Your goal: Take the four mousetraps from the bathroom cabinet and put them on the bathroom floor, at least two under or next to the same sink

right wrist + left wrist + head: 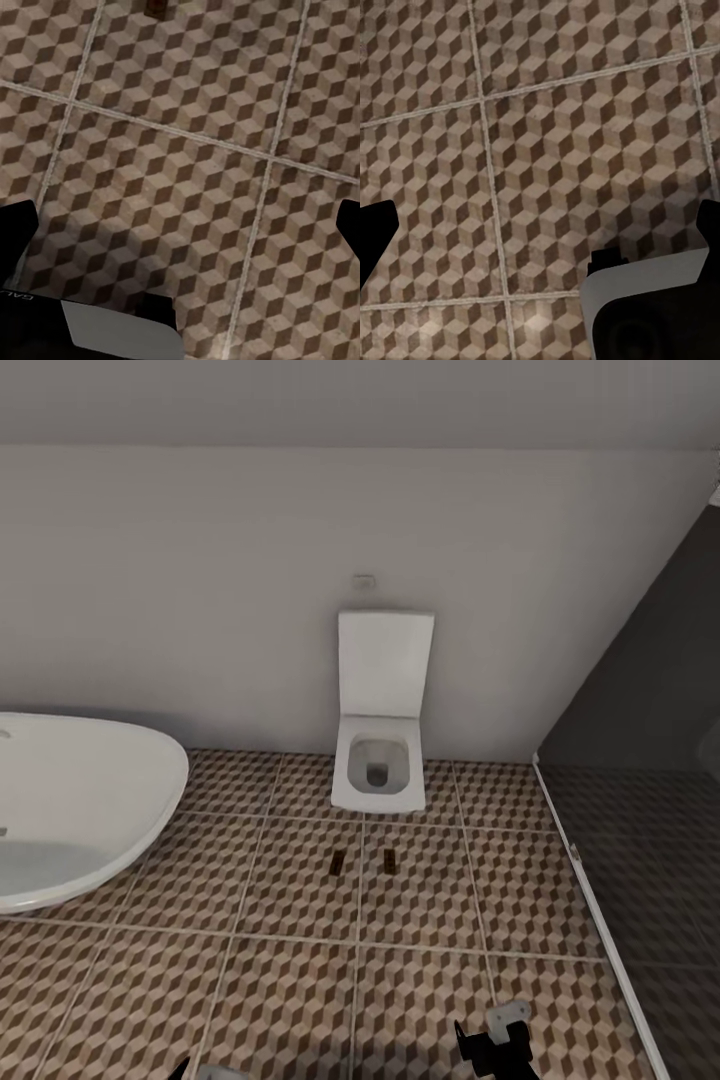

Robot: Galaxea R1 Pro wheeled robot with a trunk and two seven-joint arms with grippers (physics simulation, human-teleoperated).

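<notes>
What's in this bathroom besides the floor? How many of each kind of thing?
Mousetraps: 2, one and another, side by side on the bathroom floor in front of the toilet
Toilet: 1
White tub: 1
Dark glass shower panel: 1
Total: 5

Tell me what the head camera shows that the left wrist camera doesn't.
Head view alone: a toilet against the wall, a white tub at the left, a dark glass shower panel at the right, and two mousetraps lying side by side, apart, on the tiles in front of the toilet. Left wrist view alone: the left gripper, open over bare tiles. Both: the cube-patterned floor.
</notes>
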